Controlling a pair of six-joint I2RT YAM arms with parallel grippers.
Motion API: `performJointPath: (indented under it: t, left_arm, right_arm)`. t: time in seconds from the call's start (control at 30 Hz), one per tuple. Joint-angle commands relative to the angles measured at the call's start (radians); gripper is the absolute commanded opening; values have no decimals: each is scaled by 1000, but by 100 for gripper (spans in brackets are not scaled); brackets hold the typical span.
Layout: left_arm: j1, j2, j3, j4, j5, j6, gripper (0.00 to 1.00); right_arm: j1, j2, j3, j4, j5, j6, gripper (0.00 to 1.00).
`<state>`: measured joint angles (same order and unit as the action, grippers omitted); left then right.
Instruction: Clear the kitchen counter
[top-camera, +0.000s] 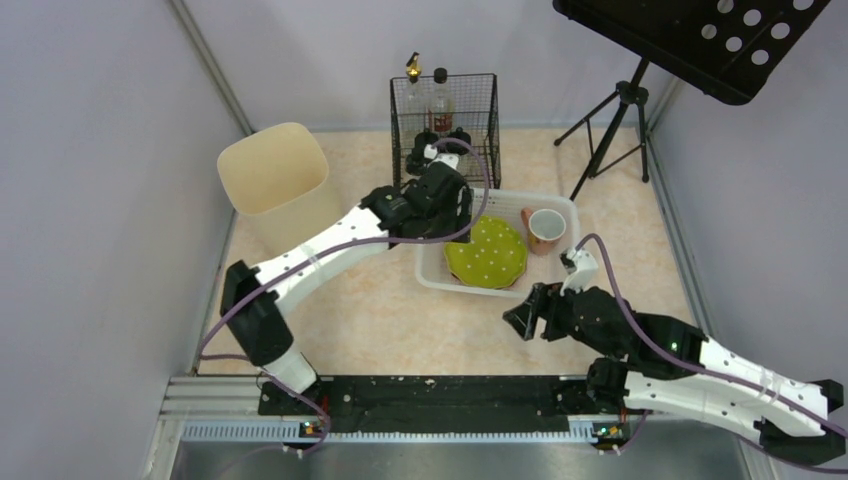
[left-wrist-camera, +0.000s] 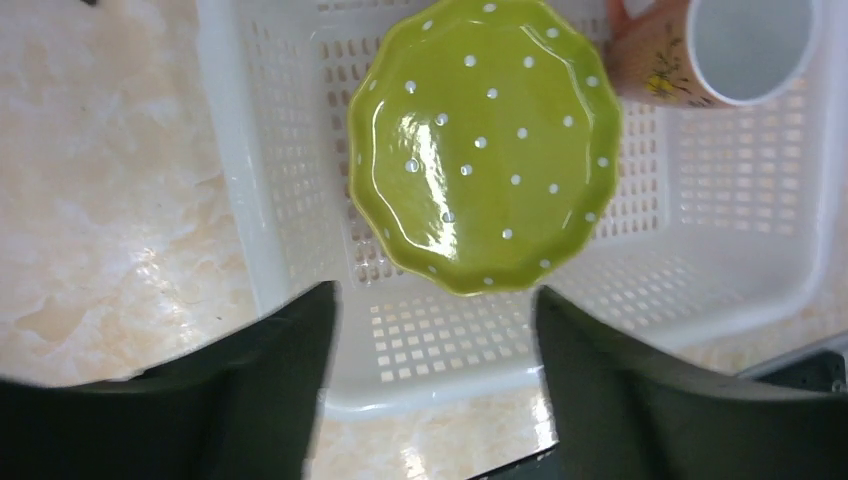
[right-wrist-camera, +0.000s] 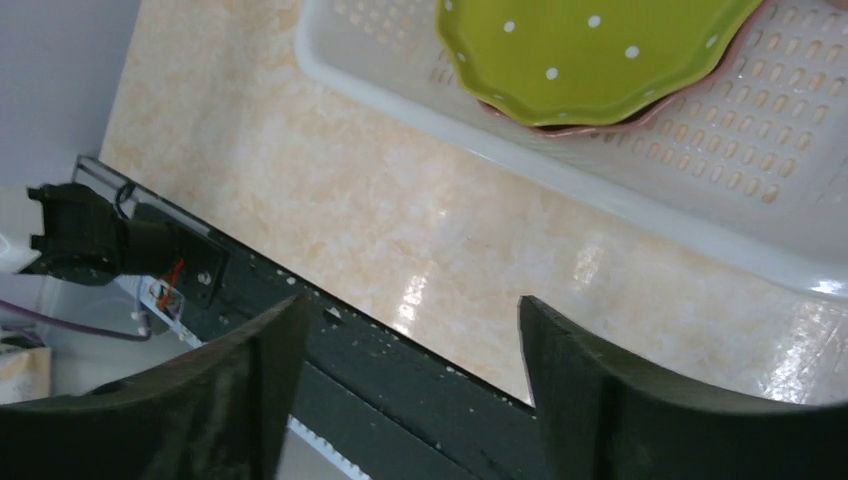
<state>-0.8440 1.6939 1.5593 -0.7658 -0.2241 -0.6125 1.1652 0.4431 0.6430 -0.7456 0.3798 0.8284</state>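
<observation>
On the beige marbled kitchen counter (top-camera: 360, 310) stands a white perforated basket (top-camera: 432, 272). A green dotted plate (top-camera: 487, 252) lies in it, and a pink mug (top-camera: 546, 230) stands at its far right corner. In the right wrist view the green plate (right-wrist-camera: 590, 50) rests on a pink rim (right-wrist-camera: 600, 126). My left gripper (top-camera: 445, 215) hovers over the basket's left end, open, nothing between its fingers (left-wrist-camera: 290, 370); below it are the plate (left-wrist-camera: 485, 150) and mug (left-wrist-camera: 700, 55). My right gripper (top-camera: 522, 312) is open and empty just off the basket's near right side, over counter (right-wrist-camera: 380, 190).
A tall beige bin (top-camera: 275, 170) stands at the far left. A black wire basket (top-camera: 445, 105) holding two bottles sits at the back. A music stand's tripod (top-camera: 620, 110) is at the far right. A black strip and metal rail (top-camera: 430, 395) run along the front edge.
</observation>
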Motion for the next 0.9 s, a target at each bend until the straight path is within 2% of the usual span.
performJointPath:
  t: [0.0, 0.03, 0.07, 0.4, 0.57, 0.87]
  left_arm:
    - [-4, -167, -54, 62, 29, 57, 91]
    - [-4, -197, -75, 80, 36, 66, 98]
    - [-4, -230, -103, 99, 43, 78, 99]
    - [-4, -467, -211, 150, 77, 153, 99]
    - [-4, -575, -282, 188, 121, 186, 99]
    - [-3, -761, -370, 230, 107, 236, 99]
  right_arm:
    - [8, 74, 117, 71, 56, -84, 91]
    - [8, 92, 132, 79, 71, -100, 98]
    - [9, 107, 150, 85, 86, -114, 99]
    - [8, 246, 276, 142, 186, -242, 99]
    - [8, 266, 317, 167, 280, -332, 99]
    - [8, 311, 397, 231, 344, -472, 99]
